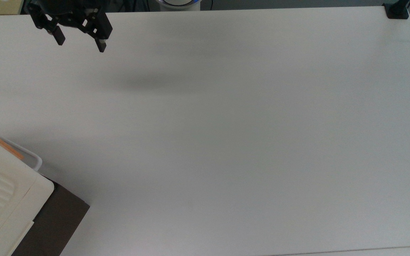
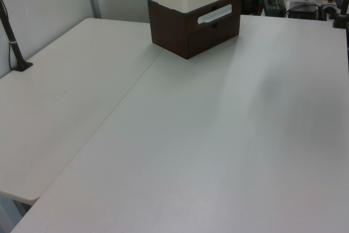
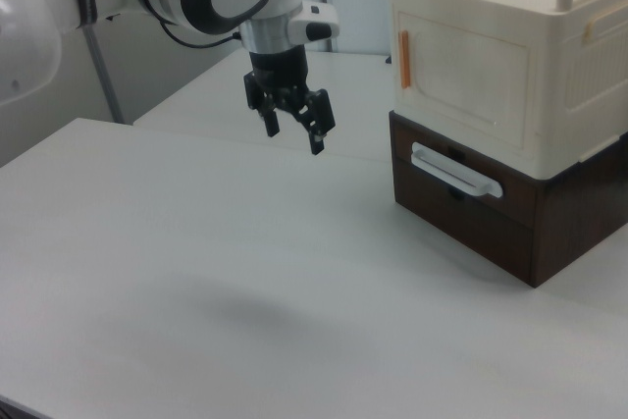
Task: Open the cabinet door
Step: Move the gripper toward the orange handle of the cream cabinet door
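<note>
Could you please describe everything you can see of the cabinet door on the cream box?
The cabinet door is a flat cream plastic panel with a raised rim around a shallow recess, set upright in the front face of the cabinet. It looks shut, flush with the front. An orange-tan strip runs vertically along its edge at the right view's left. Below it lie the dark brown base and a white bar handle. The gripper hangs apart from it, above the table.

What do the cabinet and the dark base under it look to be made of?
The cabinet looks like moulded cream plastic with a matte finish: rounded corners and ribbed grooves. The dark base looks like dark brown wood or laminate, flat and square-edged; which one is unclear.
</note>
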You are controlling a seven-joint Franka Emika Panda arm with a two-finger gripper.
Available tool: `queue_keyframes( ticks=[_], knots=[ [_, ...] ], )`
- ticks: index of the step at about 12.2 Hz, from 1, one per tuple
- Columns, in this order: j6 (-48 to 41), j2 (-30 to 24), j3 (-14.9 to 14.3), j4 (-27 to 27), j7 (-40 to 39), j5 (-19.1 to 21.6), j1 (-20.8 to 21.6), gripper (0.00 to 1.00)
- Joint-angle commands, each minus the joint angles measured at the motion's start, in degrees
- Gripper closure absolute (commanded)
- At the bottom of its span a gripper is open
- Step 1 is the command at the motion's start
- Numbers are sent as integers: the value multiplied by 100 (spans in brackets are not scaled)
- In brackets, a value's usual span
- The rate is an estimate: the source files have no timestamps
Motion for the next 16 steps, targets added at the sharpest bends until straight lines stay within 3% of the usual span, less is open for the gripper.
queue_keyframes(
  ticks=[1,4,6,10,16],
  knots=[
    [709,-1,-50,-167,122,8,69,0],
    [1316,149,-50,-167,148,122,60,0],
    [2149,324,-59,-167,444,377,43,0],
    [3723,632,-68,-167,693,395,-28,0],
    [3945,834,-68,-158,649,316,-1,0]
  ],
)
